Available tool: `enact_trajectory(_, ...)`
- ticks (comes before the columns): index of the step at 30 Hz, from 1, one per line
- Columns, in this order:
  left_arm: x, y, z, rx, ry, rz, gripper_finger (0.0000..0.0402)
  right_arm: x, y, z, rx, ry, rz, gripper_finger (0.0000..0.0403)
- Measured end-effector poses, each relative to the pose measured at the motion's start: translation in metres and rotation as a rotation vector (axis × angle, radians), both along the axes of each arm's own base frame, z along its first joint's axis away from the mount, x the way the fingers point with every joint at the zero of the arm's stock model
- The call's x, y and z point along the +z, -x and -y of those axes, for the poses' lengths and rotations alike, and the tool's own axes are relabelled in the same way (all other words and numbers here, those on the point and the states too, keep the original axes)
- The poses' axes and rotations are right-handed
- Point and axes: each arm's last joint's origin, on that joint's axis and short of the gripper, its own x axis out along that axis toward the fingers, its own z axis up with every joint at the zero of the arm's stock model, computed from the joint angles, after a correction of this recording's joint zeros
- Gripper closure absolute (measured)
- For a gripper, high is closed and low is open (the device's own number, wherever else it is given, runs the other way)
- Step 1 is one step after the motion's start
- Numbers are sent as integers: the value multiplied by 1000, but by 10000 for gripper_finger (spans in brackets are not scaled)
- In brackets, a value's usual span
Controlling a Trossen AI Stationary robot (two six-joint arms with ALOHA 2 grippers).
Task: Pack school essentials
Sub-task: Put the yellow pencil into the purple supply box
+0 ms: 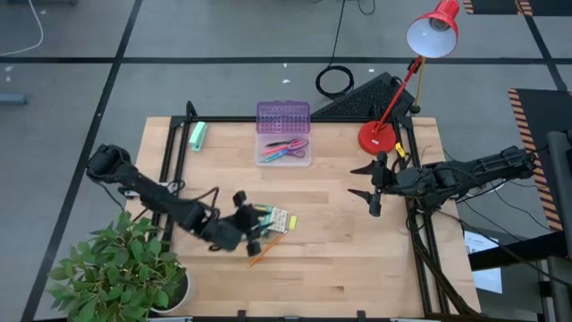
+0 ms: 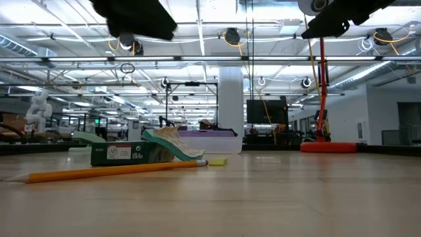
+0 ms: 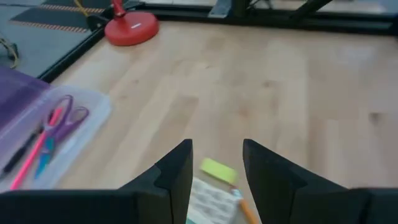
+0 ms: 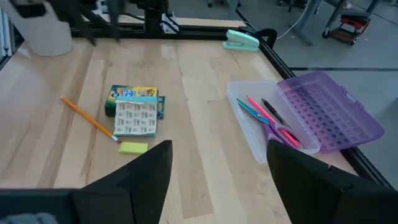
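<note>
- Left gripper (image 1: 253, 234) hovers at the near left of the table, right over the pile; in the left wrist view its fingers (image 3: 177, 171) stand parted with nothing between them.
- Pile under it: crayon box (image 4: 132, 99) with the small stationery set (image 4: 136, 118) leaning on it, orange pencil (image 4: 89, 117) just beside, yellow piece (image 4: 133, 148) close by.
- Risk: a straight descent could clip both box and set, push the stack sideways or roll the pencil toward the near edge.
- Clear case (image 1: 284, 148) sits far centre, well apart, lid (image 1: 282, 115) open; scissors (image 4: 275, 128) and pens (image 4: 257, 107) already inside.
- Risk: a long carry gives a loose pinch time to slip; items inside may block a flat drop.
- Right gripper (image 1: 374, 190) waits at the right side, fingers spread, empty.
</note>
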Motion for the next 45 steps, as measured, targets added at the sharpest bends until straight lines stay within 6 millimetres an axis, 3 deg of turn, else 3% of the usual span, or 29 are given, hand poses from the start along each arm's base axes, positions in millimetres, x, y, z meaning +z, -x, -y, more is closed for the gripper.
enact_trajectory(8, -5, 23, 44, -34, 77, 43, 256, 1, -1, 0, 6, 10, 13, 147)
enact_trajectory(18, -45, 27, 74, -56, 64, -38, 256, 1, -1, 0, 8, 14, 11, 147)
enact_trajectory(37, -116, 19, 87, 29, 174, -208, 256, 1, -1, 0, 14, 27, 8, 147)
enact_trajectory(45, -126, 16, 79, 84, 194, -255, 256, 1, -1, 0, 14, 27, 7, 147)
